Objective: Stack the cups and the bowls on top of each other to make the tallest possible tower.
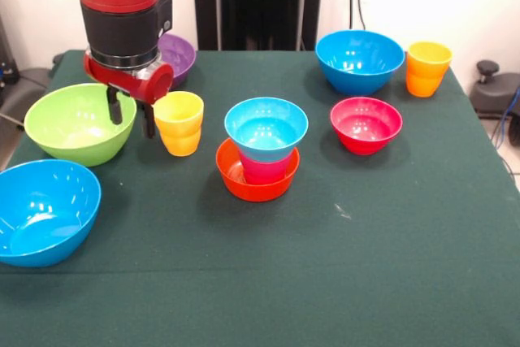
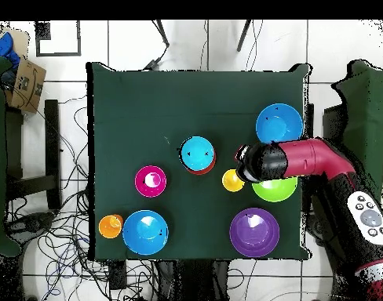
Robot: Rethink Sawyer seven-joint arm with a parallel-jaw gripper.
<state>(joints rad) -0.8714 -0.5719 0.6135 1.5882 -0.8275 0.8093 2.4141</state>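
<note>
Standing upright, tower [image 1: 260, 152] mouth up.

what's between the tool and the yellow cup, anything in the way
Nothing visible. The tool hangs open just beside the yellow cup, on the green bowl's side, with only bare cloth between. From the cup to the stack, the cloth is also bare.

Gripper [image 1: 132, 115] red with black fingers; yellow cup [image 1: 179, 123] just beside it, lime green bowl [image 1: 75, 123] at other side, purple bowl [image 1: 176, 56] behind. Surface [image 1: 325, 266] dark green.
</note>
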